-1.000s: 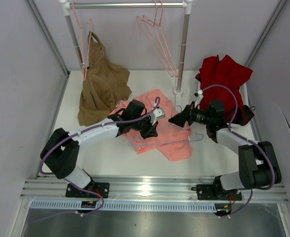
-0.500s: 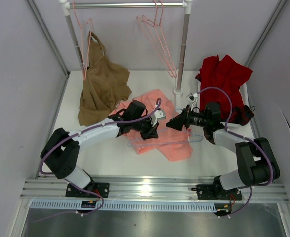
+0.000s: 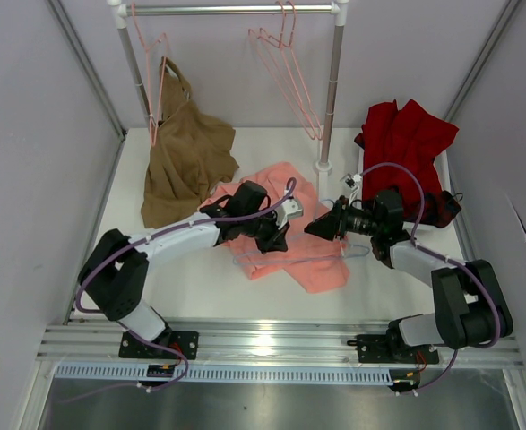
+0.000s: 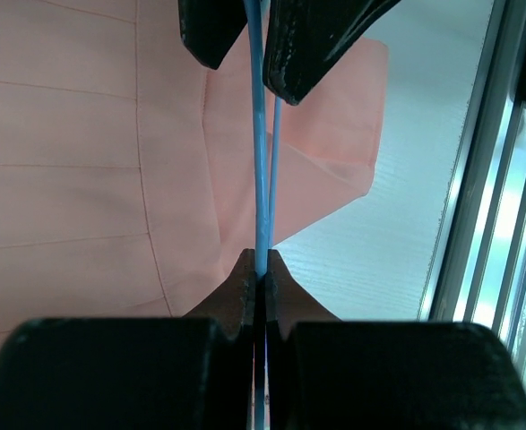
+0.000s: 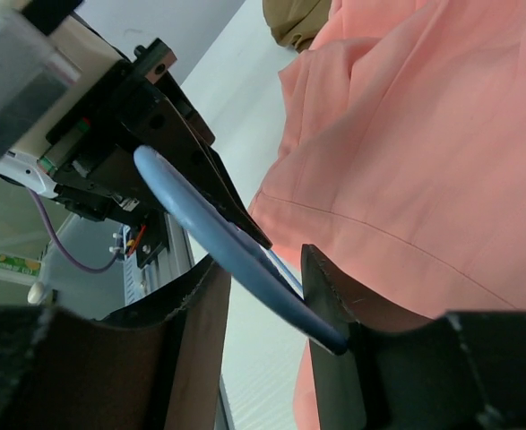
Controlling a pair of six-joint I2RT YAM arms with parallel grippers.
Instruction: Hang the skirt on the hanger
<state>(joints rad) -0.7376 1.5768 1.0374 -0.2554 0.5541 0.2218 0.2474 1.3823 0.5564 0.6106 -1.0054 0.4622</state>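
The left gripper point(image 4: 261, 269) is clamped tight on the thin light blue wire of the hanger point(image 4: 260, 170), its 2 fingers pressed together on it. The right gripper point(image 5: 263, 262) faces it from just beside. Its fingers stand apart with the same wire running between them, not pinched. The hanger lies low across the skirt point(image 3: 309, 262), and both grippers meet over the garment's middle.

The skirt is plain salmon-pink, soft and crumpled, with a few straight seams and a folded corner. It lies spread on the table near the centre.

Touching its far-left edge is a tan-brown garment point(image 3: 186, 161), heaped on the table with its top raised by the left post. A dark red garment point(image 3: 406, 134) is bunched at the far right, behind the right arm. 2 groups of pink wire hangers point(image 3: 288, 76) hang from a metal rail point(image 3: 236, 9) at the back. The rail's right post point(image 3: 332, 90) stands just beyond the skirt.

The table point(image 3: 191, 282) is white, enclosed by pale grey walls, with an aluminium mounting rail point(image 3: 280, 345) along the near edge.
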